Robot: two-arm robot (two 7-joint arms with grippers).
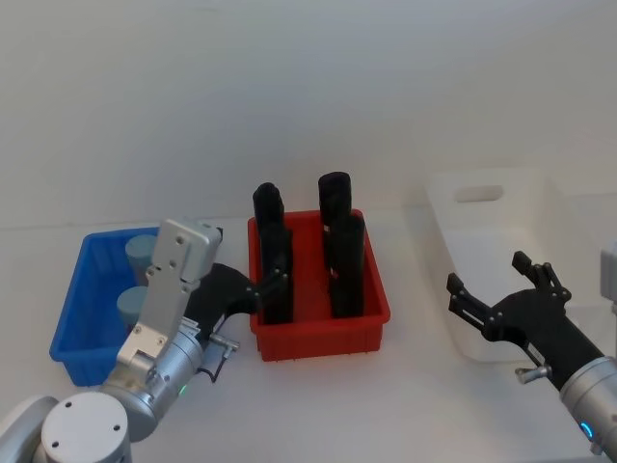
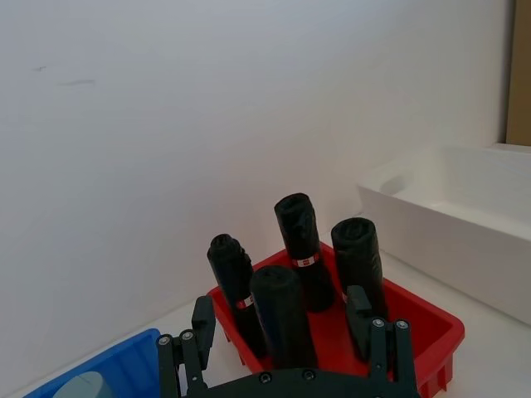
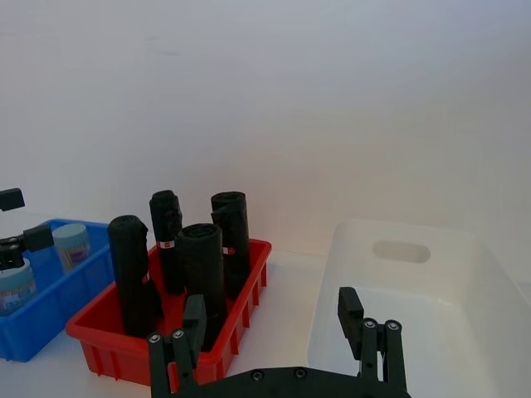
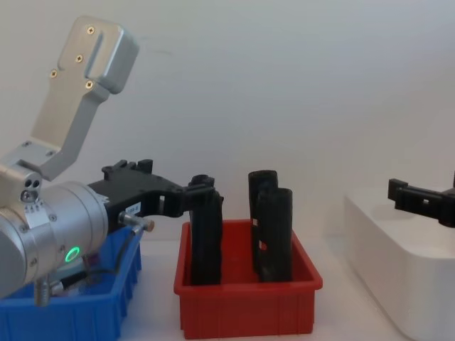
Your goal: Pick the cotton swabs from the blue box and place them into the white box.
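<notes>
The blue box (image 1: 77,299) sits at the table's left with two cotton swabs tubs in it, one at the back (image 1: 143,253) and one nearer (image 1: 133,304). My left gripper (image 1: 262,286) hovers open to the right of the blue box, at the red bin's left side, holding nothing; its fingers (image 2: 203,323) stand wide apart. The white box (image 1: 501,241) stands at the right. My right gripper (image 1: 487,272) is open and empty above that box's front left corner. From the right wrist, the tubs (image 3: 71,243) and the blue box (image 3: 50,307) show far off.
A red bin (image 1: 323,328) holding several tall black rolls (image 1: 342,256) stands between the two boxes, close to my left gripper. A bare white wall rises behind the table. Open tabletop lies in front of the red bin.
</notes>
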